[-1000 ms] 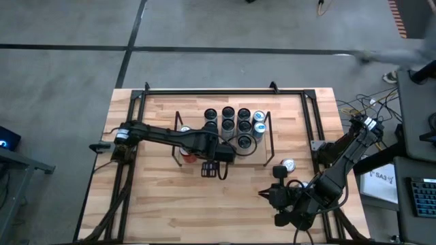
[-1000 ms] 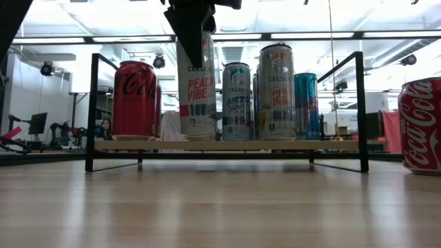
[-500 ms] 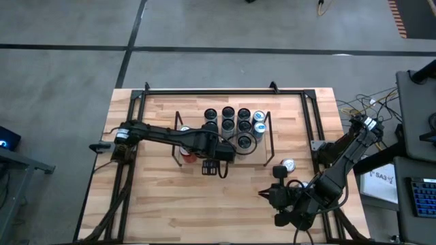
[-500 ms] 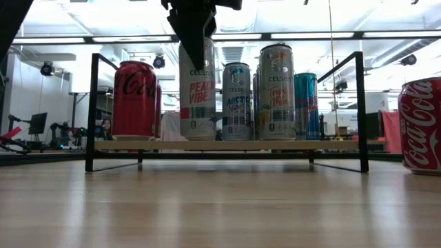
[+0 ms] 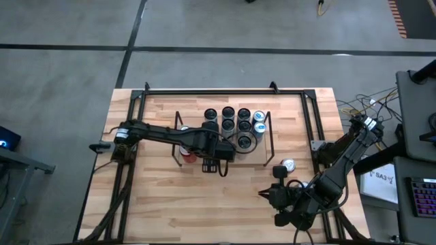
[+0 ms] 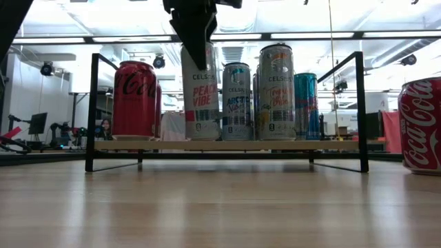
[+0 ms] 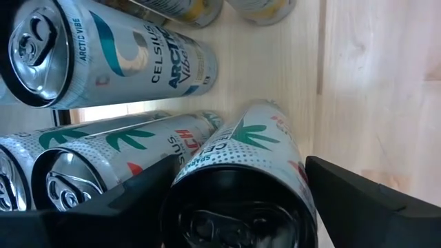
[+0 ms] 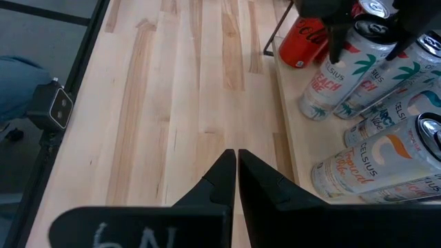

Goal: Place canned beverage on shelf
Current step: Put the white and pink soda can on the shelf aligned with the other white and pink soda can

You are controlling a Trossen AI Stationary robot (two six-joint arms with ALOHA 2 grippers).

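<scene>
Can: the white Peach Vibe can (image 6: 200, 93) is standing upright on the shelf's (image 6: 227, 145) wood base, front row, between the left gripper's (image 7: 238, 189) jaws.
Left jaws: standing apart on either side of the can, not clamping it.
Shelf contents: a red cola can (image 6: 135, 100) sitting at one end, tall cans (image 5: 235, 120) filling the rest.
Right gripper (image 8: 236, 180): jaws together, hovering over the bench (image 5: 170, 197) near a loose cola can (image 5: 288, 165).

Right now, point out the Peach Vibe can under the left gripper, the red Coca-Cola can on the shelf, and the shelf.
Peach Vibe can (image 6: 200, 103), low view, printed side.
Red Coca-Cola can (image 6: 134, 100), low view, label.
Shelf (image 6: 227, 145), low view, wood base's front edge.
</scene>
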